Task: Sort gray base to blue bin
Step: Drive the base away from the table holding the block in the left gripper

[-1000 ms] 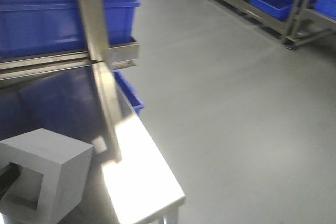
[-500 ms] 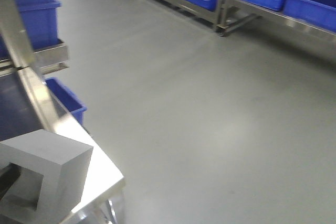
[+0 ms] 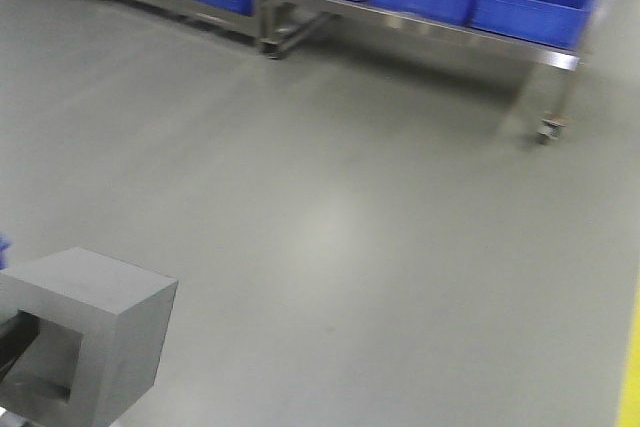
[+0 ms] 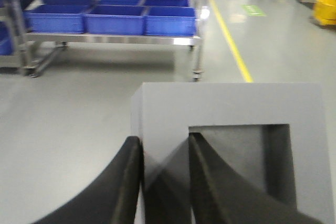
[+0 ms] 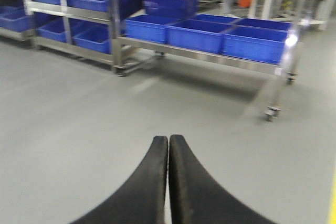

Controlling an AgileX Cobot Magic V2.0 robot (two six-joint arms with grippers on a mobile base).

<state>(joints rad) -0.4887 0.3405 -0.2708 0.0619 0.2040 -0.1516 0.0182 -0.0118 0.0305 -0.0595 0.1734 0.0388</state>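
Observation:
The gray base point(image 3: 85, 332) hangs at the lower left of the front view, above the bare floor, its square recess facing left. In the left wrist view the gray base point(image 4: 231, 103) fills the lower right, and my left gripper point(image 4: 164, 145) is shut on one wall of it: one black finger outside, the other inside the recess. My right gripper point(image 5: 168, 140) is shut with nothing between its fingers, out over the floor. Several blue crates point(image 3: 530, 2) sit on a steel rack far ahead. I cannot tell which of them is the blue bin.
Steel racks on casters point(image 3: 548, 129) line the far side and hold rows of blue crates point(image 5: 254, 43). Gray floor lies between me and them. A yellow floor line point(image 4: 233, 45) runs along the right, and a yellow container point(image 4: 325, 11) stands beyond it.
The front view has swung right: the steel table and the blue crates near it have slid out on the left, and the far racks now cross the top. The base stays held.

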